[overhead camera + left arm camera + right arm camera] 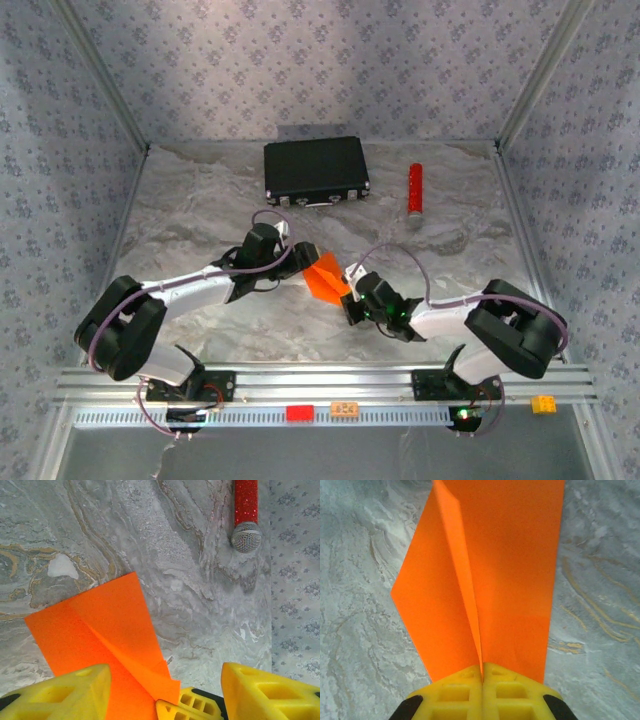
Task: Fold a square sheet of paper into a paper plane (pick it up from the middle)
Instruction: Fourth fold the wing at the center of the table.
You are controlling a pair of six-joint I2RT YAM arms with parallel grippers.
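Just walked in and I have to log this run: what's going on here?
A paper-plane fold is under way. The right gripper has its jaws shut on one end of the orange sheet of paper, already creased down the middle. The left gripper has its jaws open above the sheet, not pinching it. A black case and a red microphone lie at the back, untouched.
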